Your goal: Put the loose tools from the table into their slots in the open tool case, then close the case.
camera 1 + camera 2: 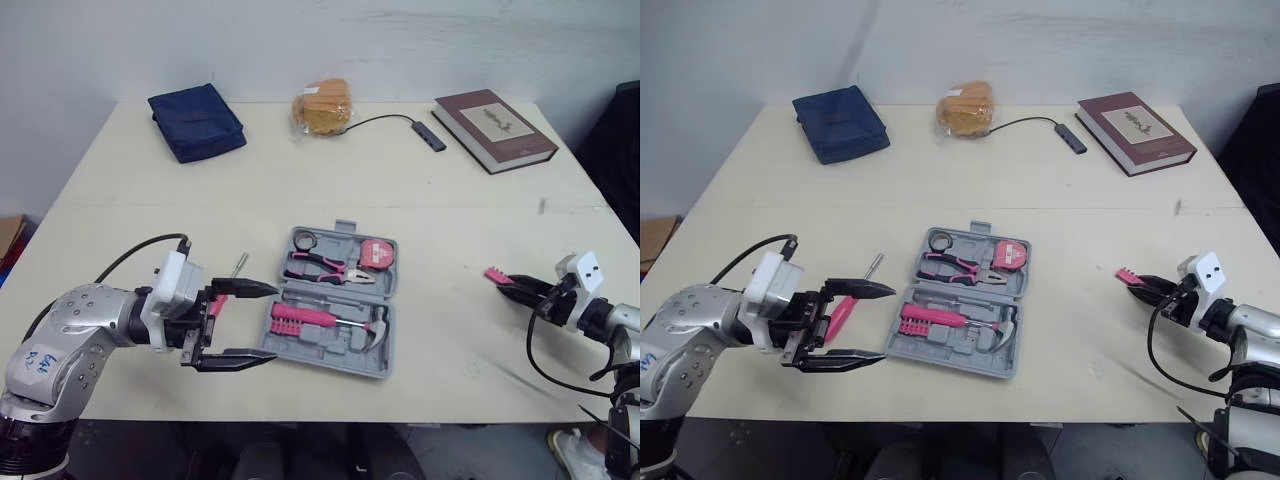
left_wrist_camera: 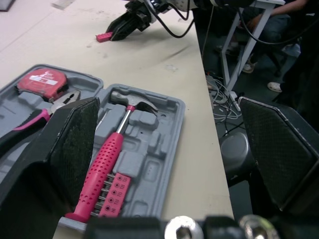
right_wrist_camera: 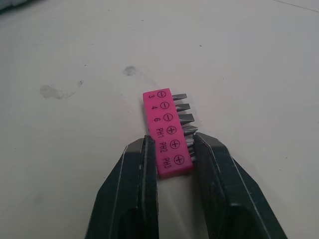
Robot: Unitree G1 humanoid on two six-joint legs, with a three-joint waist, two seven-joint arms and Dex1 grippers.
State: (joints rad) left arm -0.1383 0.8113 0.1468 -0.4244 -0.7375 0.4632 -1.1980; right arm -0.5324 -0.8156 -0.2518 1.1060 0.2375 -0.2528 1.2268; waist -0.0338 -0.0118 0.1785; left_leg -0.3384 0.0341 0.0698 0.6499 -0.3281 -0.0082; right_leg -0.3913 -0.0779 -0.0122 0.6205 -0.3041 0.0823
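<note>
The pale table (image 1: 420,190) carried everything; at its far edge lay a dark blue pouch (image 1: 197,121) on the left, a bagged loaf (image 1: 322,108) in the middle and a brown book (image 1: 494,129) on the right, with a small cabled hub (image 1: 427,134) between loaf and book. The grey tool case (image 1: 330,347) lay open near the front middle of the table. Its slots held a pink-handled hammer (image 1: 330,318), pink-handled pliers (image 1: 325,268), a pink tape measure (image 1: 377,254) and a pink row of bits (image 2: 112,191) beside the hammer handle. The left gripper (image 1: 885,322) hovered at the case's left side with its two black fingers spread wide and nothing between them; its upper fingertip reached over the case's left rim. A loose pink-handled screwdriver (image 1: 843,312) lay on the table just left of the case, partly behind that gripper, its metal shaft pointing away from the robot. The right gripper (image 3: 172,144) sat low near the table's right edge, well apart from the case; its fingers were pinching one end of a loose pink bit holder (image 3: 168,132), whose other end stuck out beyond the fingertips.
</note>
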